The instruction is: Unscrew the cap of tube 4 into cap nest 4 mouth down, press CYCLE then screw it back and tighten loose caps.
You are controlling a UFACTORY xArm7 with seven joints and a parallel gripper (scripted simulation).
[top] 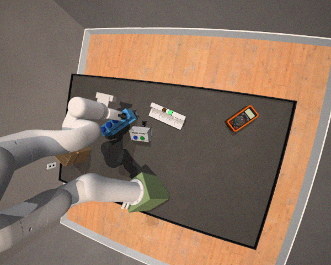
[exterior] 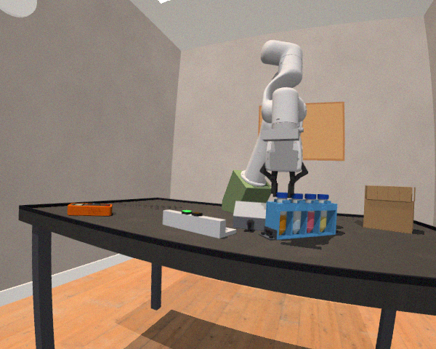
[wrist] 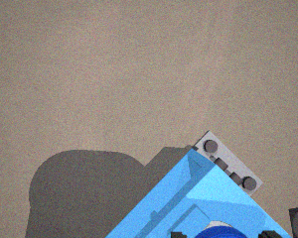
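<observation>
Gripper [exterior: 282, 190] sits vertical over the end tube of the blue decapping station [exterior: 301, 224], the end nearest the cap tray [exterior: 195, 222]. Fingers open, just above that tube's blue cap [exterior: 282, 195]; cap is on its tube, not in a nest. Other 3 caps on too. Tray's green lamp [top: 170, 112] lit, amber dark. Key housing [top: 141, 133] w/ blue + green keys sits btwn station and arm base [top: 153, 194]. Orange multimeter [top: 243, 117] well apart at far end of table [top: 217, 171]; cardboard box [exterior: 389, 208] beside the station.
</observation>
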